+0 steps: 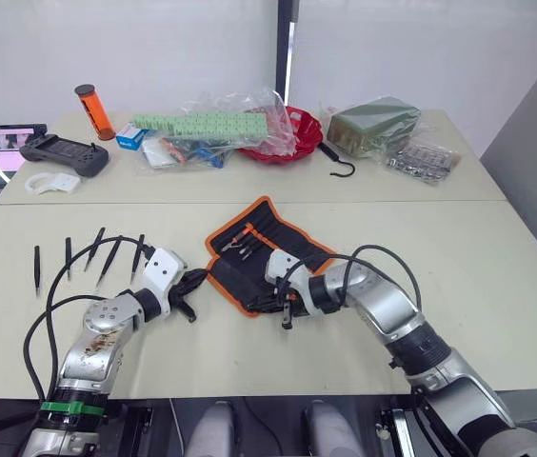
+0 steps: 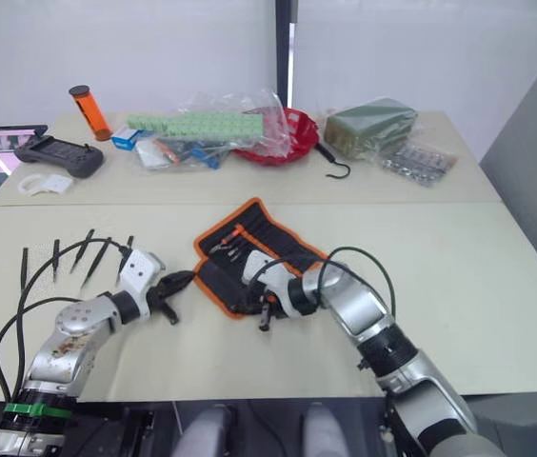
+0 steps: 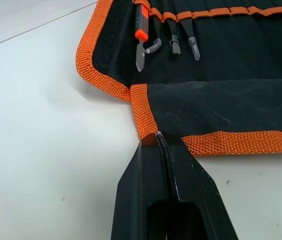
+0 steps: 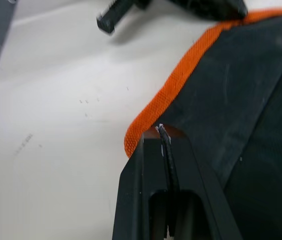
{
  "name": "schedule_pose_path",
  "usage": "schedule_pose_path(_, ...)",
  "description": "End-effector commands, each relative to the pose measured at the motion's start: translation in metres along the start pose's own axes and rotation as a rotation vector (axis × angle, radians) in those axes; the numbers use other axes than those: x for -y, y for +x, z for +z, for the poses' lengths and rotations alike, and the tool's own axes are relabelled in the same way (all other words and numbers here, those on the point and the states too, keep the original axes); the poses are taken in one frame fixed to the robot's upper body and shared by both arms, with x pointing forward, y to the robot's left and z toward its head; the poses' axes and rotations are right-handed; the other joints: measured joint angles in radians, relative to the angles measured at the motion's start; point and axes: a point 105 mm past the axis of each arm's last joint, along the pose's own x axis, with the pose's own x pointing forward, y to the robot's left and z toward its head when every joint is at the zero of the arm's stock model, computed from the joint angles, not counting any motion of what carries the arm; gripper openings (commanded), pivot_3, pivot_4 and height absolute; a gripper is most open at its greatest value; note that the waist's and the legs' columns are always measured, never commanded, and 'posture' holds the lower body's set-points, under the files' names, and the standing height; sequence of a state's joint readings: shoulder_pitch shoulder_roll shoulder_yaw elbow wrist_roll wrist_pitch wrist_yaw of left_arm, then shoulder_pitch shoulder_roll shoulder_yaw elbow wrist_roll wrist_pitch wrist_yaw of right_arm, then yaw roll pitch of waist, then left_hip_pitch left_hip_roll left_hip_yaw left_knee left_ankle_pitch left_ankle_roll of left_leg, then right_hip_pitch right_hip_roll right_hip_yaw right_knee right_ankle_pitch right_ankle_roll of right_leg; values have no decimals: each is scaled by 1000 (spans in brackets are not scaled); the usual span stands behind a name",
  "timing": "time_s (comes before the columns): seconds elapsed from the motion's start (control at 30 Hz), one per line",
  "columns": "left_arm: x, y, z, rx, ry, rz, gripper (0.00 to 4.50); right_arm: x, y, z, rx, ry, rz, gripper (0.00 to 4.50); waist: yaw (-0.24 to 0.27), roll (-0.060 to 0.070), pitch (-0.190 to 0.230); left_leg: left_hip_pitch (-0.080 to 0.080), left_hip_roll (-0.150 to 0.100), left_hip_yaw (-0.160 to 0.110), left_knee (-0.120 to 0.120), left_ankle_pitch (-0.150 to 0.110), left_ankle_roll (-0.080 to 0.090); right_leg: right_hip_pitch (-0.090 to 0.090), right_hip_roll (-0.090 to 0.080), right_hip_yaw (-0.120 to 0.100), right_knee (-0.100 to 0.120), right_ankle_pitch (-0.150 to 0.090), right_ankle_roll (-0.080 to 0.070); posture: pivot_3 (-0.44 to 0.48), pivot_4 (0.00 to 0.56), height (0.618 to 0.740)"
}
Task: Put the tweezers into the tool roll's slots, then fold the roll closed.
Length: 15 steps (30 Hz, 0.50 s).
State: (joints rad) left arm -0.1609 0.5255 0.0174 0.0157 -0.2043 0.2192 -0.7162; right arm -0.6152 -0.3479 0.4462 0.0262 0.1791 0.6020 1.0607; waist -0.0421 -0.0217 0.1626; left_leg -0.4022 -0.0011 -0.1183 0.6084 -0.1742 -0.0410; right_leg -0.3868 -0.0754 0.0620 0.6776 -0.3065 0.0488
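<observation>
Two pale beige tabletops [image 1: 497, 238] meet at a seam before a white wall [image 1: 154, 48], evenly lit.

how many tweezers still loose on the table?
5, in a row on the table at the robot's left, others in the tool roll: tweezers. The left arm's cable crosses some; none seem hidden.

**Clearance on table**

Near half mostly bare: open lanes right of tool roll [image 1: 267, 253] & along front edge. Left side blocked by tweezers [image 1: 88, 258] row. Far table crowded w/ red bowl [image 1: 292, 133], bags [image 1: 216, 129], controller [image 1: 64, 154].
</observation>
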Motion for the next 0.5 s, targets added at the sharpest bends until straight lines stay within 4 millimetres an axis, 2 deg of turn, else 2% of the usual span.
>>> schedule_pose_path(0.03,7,5,-2,-6,-10,-36,12,8,-6,25,67,-82,-5,0,1,0,0,0,0,0,0,0,0,0,0,0,0,0,0,0,150,740)
schedule_pose_path(0.23,-1,3,-2,3,-1,-11,12,23,4,24,12,-160,-7,0,3,0,0,0,0,0,1,0,0,0,0,0,0,0,0,0,150,740)
schedule_pose_path(0.3,-5,2,-4,-1,-1,5,12,26,8,30,23,-163,2,0,2,0,0,0,0,0,0,0,0,0,0,0,0,0,0,0,150,740)
schedule_pose_path(0.5,-2,6,-4,11,-5,5,12,39,16,25,40,-148,-15,0,1,0,0,0,0,0,0,0,0,0,0,0,0,0,0,0,150,740)
